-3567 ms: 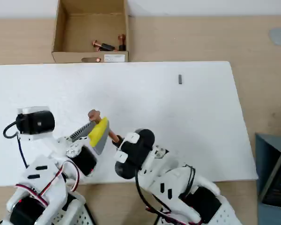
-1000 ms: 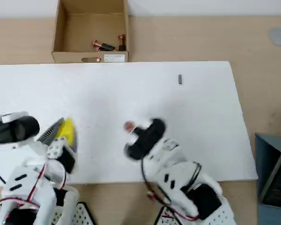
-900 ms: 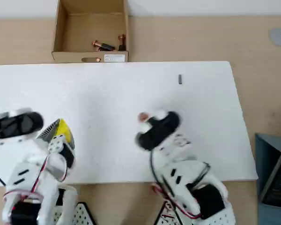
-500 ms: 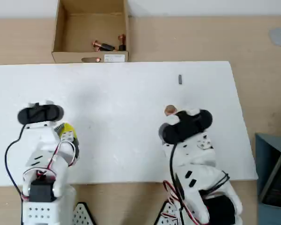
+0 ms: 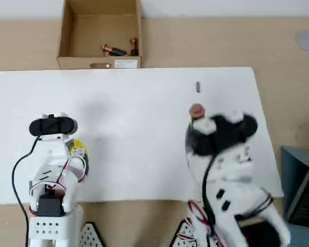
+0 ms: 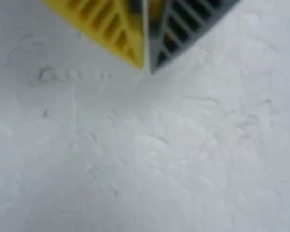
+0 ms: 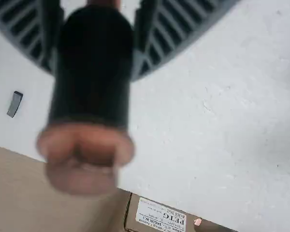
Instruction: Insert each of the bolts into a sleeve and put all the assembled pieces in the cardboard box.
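My right gripper (image 7: 94, 63) is shut on an assembled piece: a black sleeve (image 7: 92, 72) with the bolt's copper head (image 7: 84, 154) sticking out in front. In the high view that copper head (image 5: 196, 109) shows just ahead of the right arm (image 5: 221, 136), over the right half of the white mat. The cardboard box (image 5: 67, 31) stands beyond the mat's far left edge and holds assembled pieces (image 5: 116, 50). At the mat's near left, my left gripper (image 6: 145, 65) is shut with nothing in it, its yellow finger (image 5: 78, 149) pointing down.
A small grey piece (image 5: 198, 87) lies on the white mat (image 5: 144, 103) beyond the right arm, and is the grey piece (image 7: 14, 104) of the right wrist view. A copper-tipped piece (image 5: 100, 65) lies along the box's front wall. A dark device (image 5: 301, 185) sits off the mat's right edge.
The right arm has swung right and toward the far side, carrying the sleeve and bolt. The left arm has let go of the piece, drawn back to the left and turned its gripper down.
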{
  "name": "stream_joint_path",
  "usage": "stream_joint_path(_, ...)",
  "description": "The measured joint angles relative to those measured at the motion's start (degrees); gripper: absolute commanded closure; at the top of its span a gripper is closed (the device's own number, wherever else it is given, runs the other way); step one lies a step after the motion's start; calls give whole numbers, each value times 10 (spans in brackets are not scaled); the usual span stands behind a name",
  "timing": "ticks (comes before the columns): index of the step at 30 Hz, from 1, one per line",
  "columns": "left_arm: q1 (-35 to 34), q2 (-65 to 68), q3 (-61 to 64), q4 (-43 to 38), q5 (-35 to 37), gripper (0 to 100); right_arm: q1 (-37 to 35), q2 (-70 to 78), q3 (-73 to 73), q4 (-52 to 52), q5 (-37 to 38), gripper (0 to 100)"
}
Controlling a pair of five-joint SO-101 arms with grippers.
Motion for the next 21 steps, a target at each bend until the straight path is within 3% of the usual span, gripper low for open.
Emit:
stream_joint_path(9,-2,0,0,0,1,998,1,267,-200,-13,0,990)
stream_joint_path(21,-2,0,0,0,1,998,-17,520,-353,-167,24,990)
